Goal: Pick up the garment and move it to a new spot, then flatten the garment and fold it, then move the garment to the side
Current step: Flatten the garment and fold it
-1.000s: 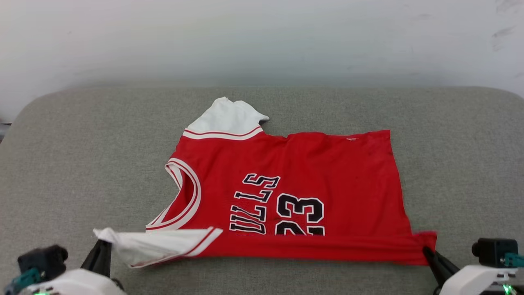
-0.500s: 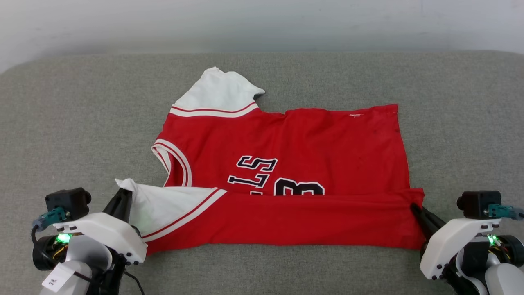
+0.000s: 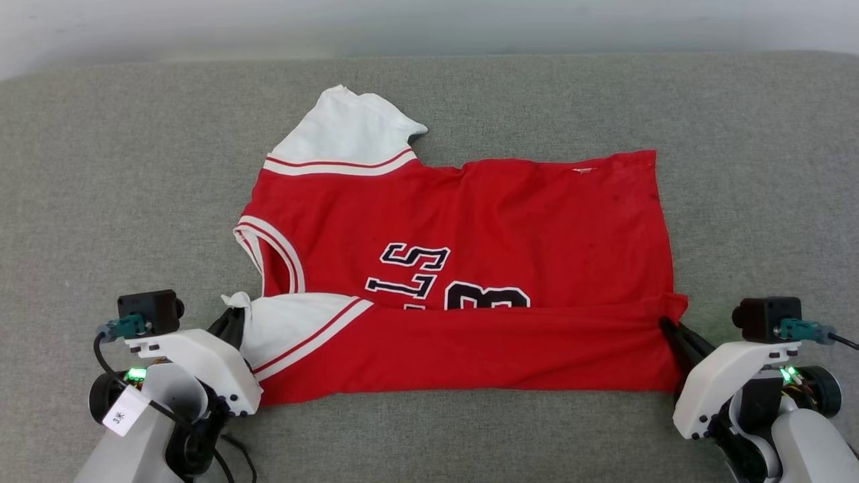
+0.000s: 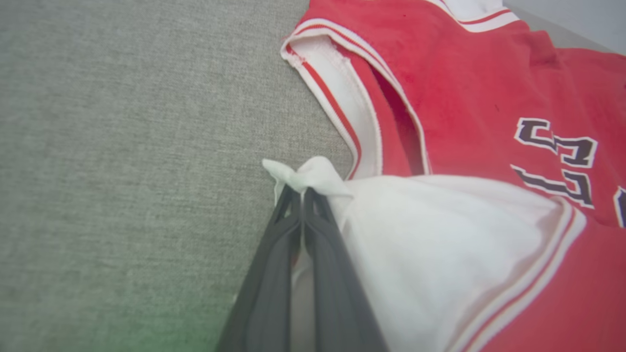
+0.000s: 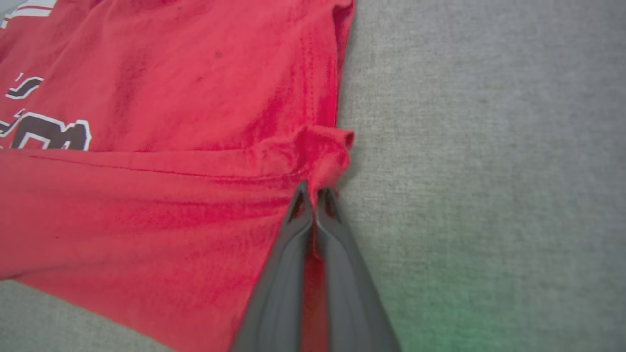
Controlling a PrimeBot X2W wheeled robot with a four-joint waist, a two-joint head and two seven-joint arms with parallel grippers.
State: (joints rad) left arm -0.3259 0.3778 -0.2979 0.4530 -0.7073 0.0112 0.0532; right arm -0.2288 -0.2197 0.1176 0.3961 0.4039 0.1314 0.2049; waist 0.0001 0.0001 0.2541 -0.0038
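Folding farther across, left gripper (image 3: 231, 322) pinches the garment (image 3: 503, 221) by its sleeve (image 3: 295, 320), right gripper (image 3: 666, 326) by its hem (image 3: 674, 307).

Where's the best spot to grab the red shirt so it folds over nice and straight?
By its two near corners, coming from the robot's side. The garment lies sideways, so the left claw pinches the white sleeve tip and the right claw pinches the red hem corner. Held at both ends, the near edge is taut and should fold over in one straight line.
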